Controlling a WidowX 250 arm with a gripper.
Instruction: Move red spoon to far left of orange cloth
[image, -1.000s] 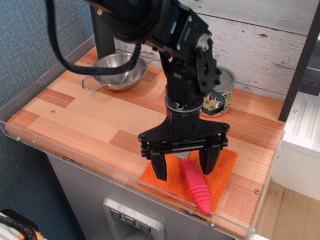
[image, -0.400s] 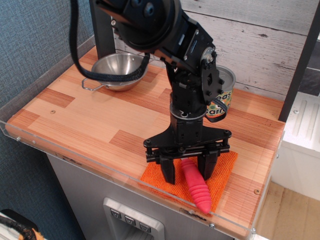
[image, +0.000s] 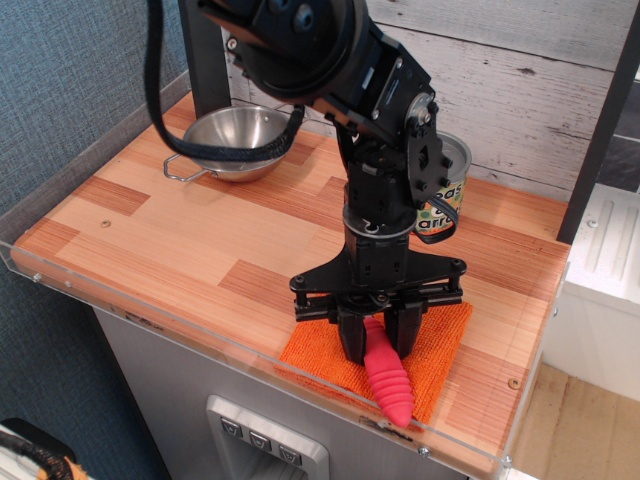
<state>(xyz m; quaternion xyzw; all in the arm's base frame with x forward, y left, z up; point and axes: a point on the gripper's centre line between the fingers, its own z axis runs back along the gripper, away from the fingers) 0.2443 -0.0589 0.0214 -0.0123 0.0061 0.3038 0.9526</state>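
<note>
The orange cloth (image: 440, 343) lies at the front right of the wooden table. The red spoon (image: 388, 378) lies on it, its ribbed pinkish-red handle pointing toward the front edge; its metal bowl is hidden behind the gripper. My black gripper (image: 377, 340) points straight down over the cloth, and its two fingers are closed against the upper end of the handle, one on each side.
A metal bowl with wire handles (image: 236, 142) stands at the back left. A printed can (image: 443, 187) stands behind the arm at the back right. A clear plastic rim (image: 180, 325) runs along the table's front edge. A dark post (image: 205, 60) rises behind the bowl.
The gripper's fingers went from wide apart to closed on the spoon's handle. The spoon's handle shifted slightly to the left on the cloth.
</note>
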